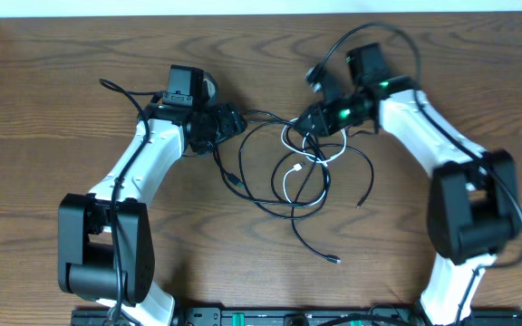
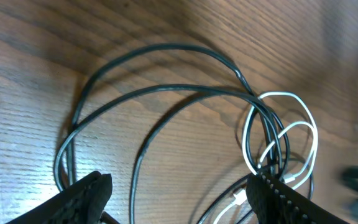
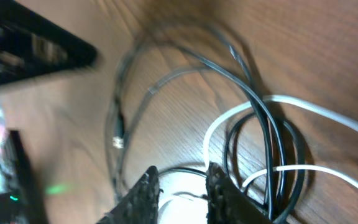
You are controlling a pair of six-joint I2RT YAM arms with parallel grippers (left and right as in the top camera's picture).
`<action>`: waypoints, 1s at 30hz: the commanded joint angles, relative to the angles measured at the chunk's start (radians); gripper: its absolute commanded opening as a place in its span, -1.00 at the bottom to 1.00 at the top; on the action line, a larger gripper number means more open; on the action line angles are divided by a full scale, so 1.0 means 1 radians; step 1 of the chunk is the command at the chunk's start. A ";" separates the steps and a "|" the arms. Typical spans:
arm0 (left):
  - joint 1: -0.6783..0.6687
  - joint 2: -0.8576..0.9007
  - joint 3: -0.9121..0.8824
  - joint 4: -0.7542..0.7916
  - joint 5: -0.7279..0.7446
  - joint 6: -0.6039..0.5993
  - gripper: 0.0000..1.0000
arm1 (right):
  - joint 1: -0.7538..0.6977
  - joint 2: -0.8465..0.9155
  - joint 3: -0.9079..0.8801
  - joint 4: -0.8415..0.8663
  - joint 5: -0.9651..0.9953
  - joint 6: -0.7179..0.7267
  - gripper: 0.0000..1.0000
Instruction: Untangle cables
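Black cables [image 2: 166, 88] in loose loops (white cable [image 2: 278, 94] amid them)

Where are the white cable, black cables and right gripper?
white cable [image 2: 281, 95], left wrist view, top of loop.
black cables [image 2: 166, 45], left wrist view, upper arc.
right gripper [image 3: 182, 173], right wrist view, midway between fingertips.

Brown wood-grain table [image 1: 43, 136] is seen in all 3 views, w/ darker streaks running across it. A white strip [image 1: 243, 7] is seen along the far edge. A black bar [image 1: 270, 317] w/ small green bits is set at the near edge, approx center.
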 commanded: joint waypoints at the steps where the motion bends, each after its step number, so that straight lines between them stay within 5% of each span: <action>1: 0.009 0.006 0.005 0.005 -0.042 0.014 0.49 | 0.022 0.086 0.002 -0.004 -0.004 -0.095 -0.49; 30: 0.010 0.006 0.005 0.005 -0.042 0.013 0.49 | 0.131 0.182 0.002 0.023 0.017 -0.214 -0.36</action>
